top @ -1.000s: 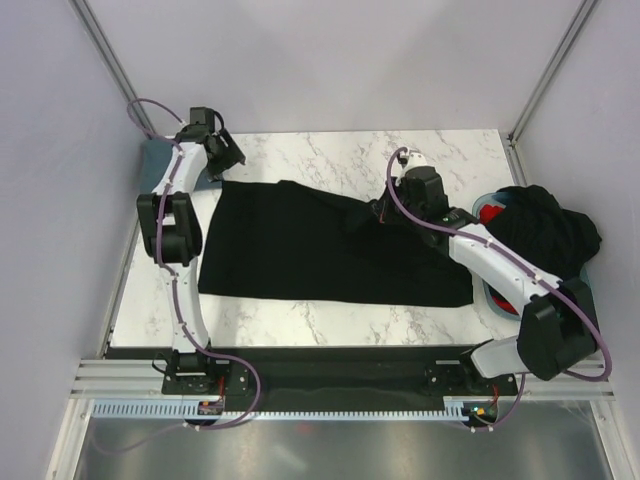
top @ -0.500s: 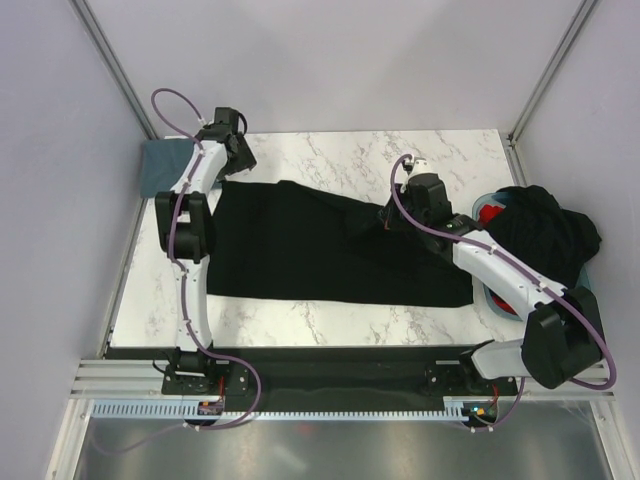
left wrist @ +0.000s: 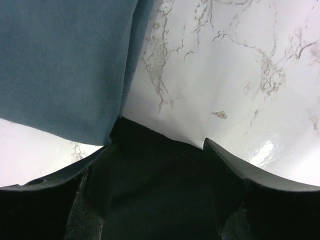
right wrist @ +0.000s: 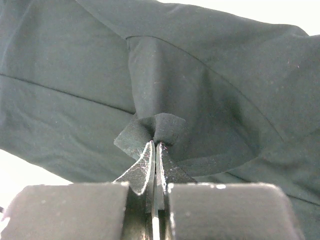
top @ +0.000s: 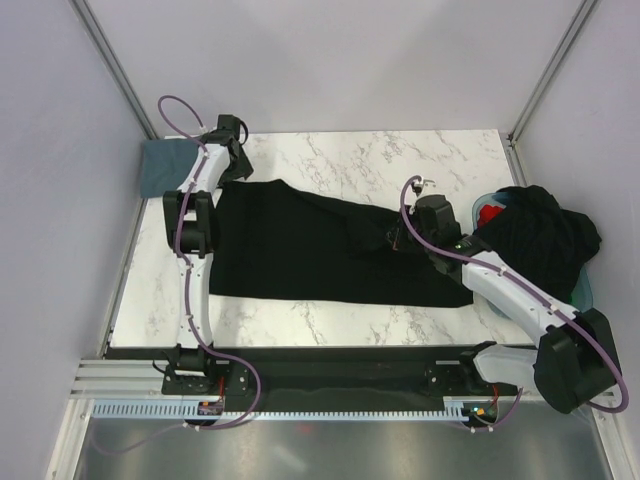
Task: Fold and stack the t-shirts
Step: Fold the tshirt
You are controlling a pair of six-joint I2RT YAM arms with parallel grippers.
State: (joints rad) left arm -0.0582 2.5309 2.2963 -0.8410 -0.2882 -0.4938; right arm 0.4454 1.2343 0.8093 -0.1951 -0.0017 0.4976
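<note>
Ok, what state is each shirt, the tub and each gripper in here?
large black t-shirt: spread flat on the table, one fold pinched up.
slate blue-grey t-shirt: lying flat at the table's far left corner.
light blue tub: holding crumpled shirts.
heaped black t-shirt: crumpled, on top.
red t-shirt: crumpled, mostly buried under it.
left gripper: open, at the large shirt's far left corner.
right gripper: shut on the pinched fold.

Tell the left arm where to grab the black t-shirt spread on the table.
Grip the large black fabric t-shirt at its far-left corner, coming down from above: it lies flat, so only an edge can be pinched, and that corner sits inside the open left gripper.
</note>
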